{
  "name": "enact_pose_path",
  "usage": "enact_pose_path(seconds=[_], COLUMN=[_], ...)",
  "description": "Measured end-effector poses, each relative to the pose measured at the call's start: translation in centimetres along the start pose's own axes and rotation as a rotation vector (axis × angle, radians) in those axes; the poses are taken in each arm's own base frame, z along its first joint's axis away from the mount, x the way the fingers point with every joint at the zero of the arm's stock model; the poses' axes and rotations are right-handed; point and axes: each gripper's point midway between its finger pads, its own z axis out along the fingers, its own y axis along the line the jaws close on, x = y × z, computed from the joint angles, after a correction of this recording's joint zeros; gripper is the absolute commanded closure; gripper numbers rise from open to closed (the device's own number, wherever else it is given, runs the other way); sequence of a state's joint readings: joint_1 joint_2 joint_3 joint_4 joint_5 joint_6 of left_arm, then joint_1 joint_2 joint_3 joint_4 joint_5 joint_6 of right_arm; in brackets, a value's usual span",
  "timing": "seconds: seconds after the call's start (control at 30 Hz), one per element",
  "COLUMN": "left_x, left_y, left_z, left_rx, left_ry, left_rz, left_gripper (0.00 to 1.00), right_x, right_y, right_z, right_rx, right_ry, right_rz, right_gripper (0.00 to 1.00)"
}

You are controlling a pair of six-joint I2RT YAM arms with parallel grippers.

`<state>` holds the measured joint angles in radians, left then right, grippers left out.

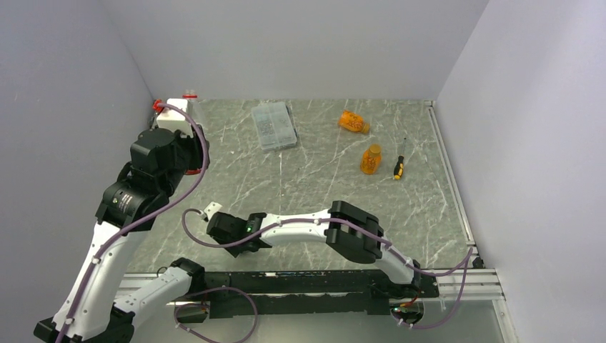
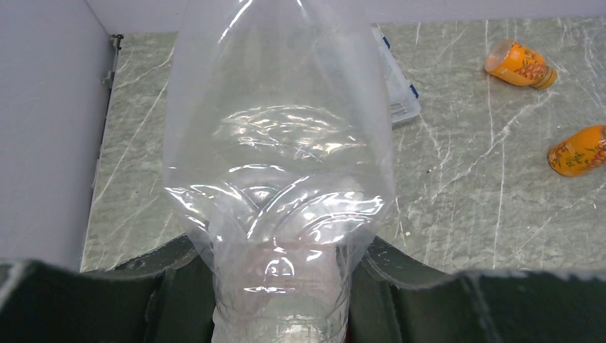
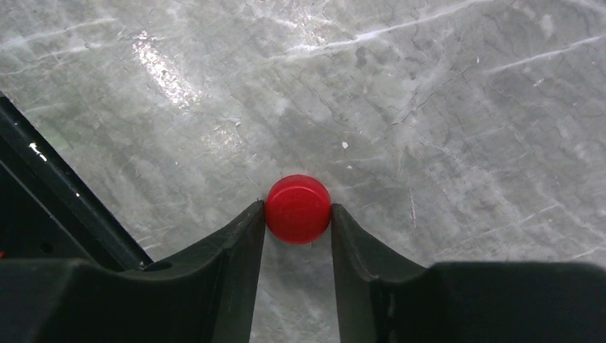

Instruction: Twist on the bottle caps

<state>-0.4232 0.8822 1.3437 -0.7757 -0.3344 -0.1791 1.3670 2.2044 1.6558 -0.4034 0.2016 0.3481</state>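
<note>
**Red cap gripped, nothing screwed on yet**

Early in the task, by the look of it. Pinching the red cap (image 3: 298, 207) between the fingers of the right gripper (image 3: 298, 216), down on the grey marble table (image 1: 321, 193), near edge. Small, round, smooth and glossy.

Clamped in the left gripper (image 2: 282, 266), at the far left corner: the clear bottle (image 2: 279, 164), thin crinkled plastic with bright reflections (which end is gripped, cannot tell).

Left to do: bringing cap and neck together, then twisting.

Well apart, far right: one orange bottle lying (image 1: 354, 121), one orange bottle upright (image 1: 370, 158); capped or not, too small to tell.
</note>
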Motion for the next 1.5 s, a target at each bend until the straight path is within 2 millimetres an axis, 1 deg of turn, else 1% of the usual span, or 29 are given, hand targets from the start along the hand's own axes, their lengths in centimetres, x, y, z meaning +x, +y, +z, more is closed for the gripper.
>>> enact_pose_path(seconds=[0.07, 0.17, 0.27, 0.33, 0.43, 0.5, 0.53, 0.57, 0.67, 0.73, 0.77, 0.8, 0.83, 0.87, 0.97, 1.0, 1.1, 1.23, 1.3, 1.37, 1.47, 1.5], left_x=[0.1, 0.4, 0.8, 1.1, 1.8, 2.5, 3.3, 3.6, 5.8, 6.8, 7.2, 7.5, 7.8, 8.0, 8.7, 9.0, 10.4, 11.8, 12.4, 13.1, 13.6, 13.6], left_y=[-0.1, -0.5, -1.2, -1.8, -3.2, -4.3, -5.1, -5.3, -6.9, -7.9, -8.6, -9.4, -10.2, -10.8, -13.0, -13.5, -14.9, -16.3, -17.2, -18.2, -19.3, -19.5], left_z=[0.2, 0.6, 0.9, 1.2, 1.8, 2.4, 2.8, 3.0, 3.9, 4.1, 4.1, 4.1, 3.8, 3.6, 2.6, 2.3, 1.2, -0.3, -1.3, -2.7, -4.4, -4.6], left_rx=[0.004, 0.018, 0.048, 0.082, 0.149, 0.203, 0.239, 0.249, 0.333, 0.392, 0.436, 0.488, 0.543, 0.594, 0.762, 0.810, 0.946, 1.074, 1.136, 1.206, 1.282, 1.296], left_ry=[0.007, 0.022, 0.040, 0.057, 0.090, 0.119, 0.144, 0.154, 0.221, 0.249, 0.258, 0.263, 0.263, 0.261, 0.249, 0.245, 0.248, 0.251, 0.240, 0.225, 0.205, 0.197], left_rz=[0.003, 0.008, 0.015, 0.024, 0.040, 0.054, 0.061, 0.064, 0.080, 0.090, 0.098, 0.107, 0.122, 0.135, 0.170, 0.179, 0.207, 0.252, 0.278, 0.306, 0.343, 0.351], left_gripper=[0.61, 0.61, 0.60, 0.60, 0.61, 0.63, 0.63, 0.64, 0.65, 0.66, 0.66, 0.66, 0.65, 0.66, 0.65, 0.65, 0.65, 0.65, 0.66, 0.66, 0.67, 0.67], right_x=[0.1, 0.1, 0.2, 1.2, 2.7, 3.3, 3.3, 3.2, 2.2, 1.1, 0.7, 0.0, -0.2, -0.7, -1.7, -2.1, -3.1, -4.2, -4.6, -5.3, -6.3, -6.4], right_y=[-0.1, -0.2, -0.9, -2.3, -5.4, -8.0, -9.3, -10.5, -14.5, -16.6, -17.3, -18.0, -18.6, -19.4, -20.8, -21.4, -22.5, -22.9, -22.7, -22.2, -20.5, -20.0], right_z=[0.1, 0.1, -0.1, -0.8, -2.5, -4.3, -5.4, -6.6, -10.6, -13.1, -14.2, -16.1, -16.6, -18.0, -21.5, -23.0, -27.0, -31.6, -33.1, -34.5, -36.0, -36.4], right_rx=[0.004, 0.009, 0.009, 0.022, 0.050, 0.062, 0.067, 0.068, 0.078, 0.081, 0.078, 0.057, 0.059, 0.043, -0.002, -0.024, -0.083, -0.190, -0.249, -0.328, -0.459, -0.499], right_ry=[0.002, 0.001, -0.013, 0.002, 0.022, 0.021, 0.009, -0.005, -0.089, -0.155, -0.182, -0.228, -0.243, -0.278, -0.353, -0.390, -0.486, -0.592, -0.629, -0.666, -0.704, -0.711], right_rz=[-0.001, -0.001, 0.017, 0.038, 0.089, 0.149, 0.186, 0.222, 0.335, 0.388, 0.408, 0.432, 0.445, 0.468, 0.506, 0.518, 0.532, 0.517, 0.504, 0.482, 0.440, 0.427], right_gripper=[0.75, 0.83, 0.86, 0.86, 0.86, 0.86, 0.86, 0.86, 0.86, 0.85, 0.85, 0.85, 0.85, 0.84, 0.84, 0.84, 0.83, 0.83, 0.83, 0.83, 0.82, 0.82])
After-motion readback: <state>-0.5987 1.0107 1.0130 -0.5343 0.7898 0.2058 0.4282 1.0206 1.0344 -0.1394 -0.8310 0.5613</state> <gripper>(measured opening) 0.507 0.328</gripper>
